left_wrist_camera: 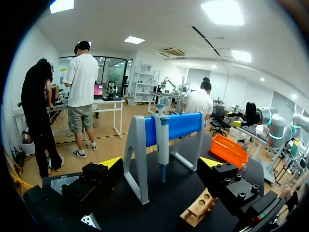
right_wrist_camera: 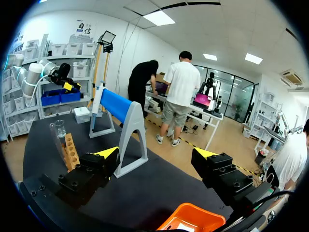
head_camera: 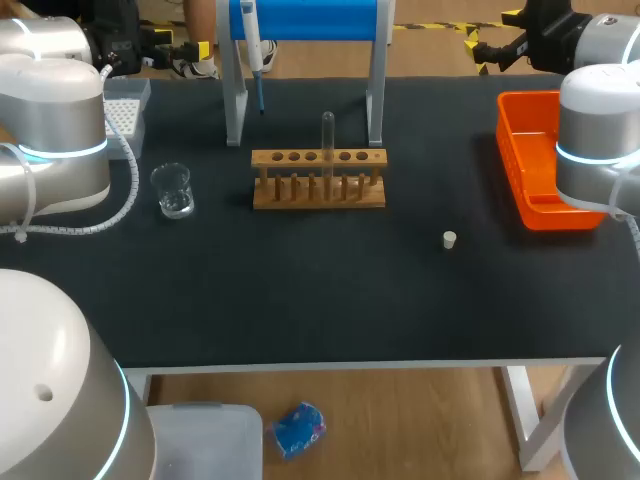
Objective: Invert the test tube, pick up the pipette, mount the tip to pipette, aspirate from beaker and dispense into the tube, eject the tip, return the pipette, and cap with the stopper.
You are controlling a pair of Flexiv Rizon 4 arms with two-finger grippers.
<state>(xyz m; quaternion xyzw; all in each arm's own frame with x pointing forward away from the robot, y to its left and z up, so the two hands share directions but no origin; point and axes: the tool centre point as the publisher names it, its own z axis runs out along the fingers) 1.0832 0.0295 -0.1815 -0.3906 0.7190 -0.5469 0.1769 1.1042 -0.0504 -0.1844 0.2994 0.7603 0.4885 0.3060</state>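
the test tube [head_camera: 327, 140] stands upright in one of the middle holes of the wooden rack [head_camera: 318, 178], near the centre of the black table [head_camera: 330, 300]. i cannot tell which end of the tube is up. the pipette [head_camera: 252, 45] hangs on the blue stand [head_camera: 305, 20] just behind the rack, at the left side of the stand. the glass beaker [head_camera: 173, 190] is to the left of the rack, apart from it, and the tip box [head_camera: 122, 110] lies behind the beaker at the table's far left. the small white stopper [head_camera: 450, 239] lies alone on the table, to the right of the rack and nearer to the front. the orange bin [head_camera: 540, 160] sits at the right edge.

the left gripper [left_wrist_camera: 161, 163] has its fingers spread wide and there is nothing between them. in the left wrist view the pipette [left_wrist_camera: 162, 140] hangs well ahead of it, in line with the gap between the fingers, and one end of the rack [left_wrist_camera: 200, 208] shows low beside one finger.

the right gripper [right_wrist_camera: 156, 153] is also spread and holds nothing. it is above the orange bin [right_wrist_camera: 193, 220]. the test tube [right_wrist_camera: 57, 140] and the rack [right_wrist_camera: 71, 152] are far off to the side of one finger, with the stand [right_wrist_camera: 118, 108] ahead.
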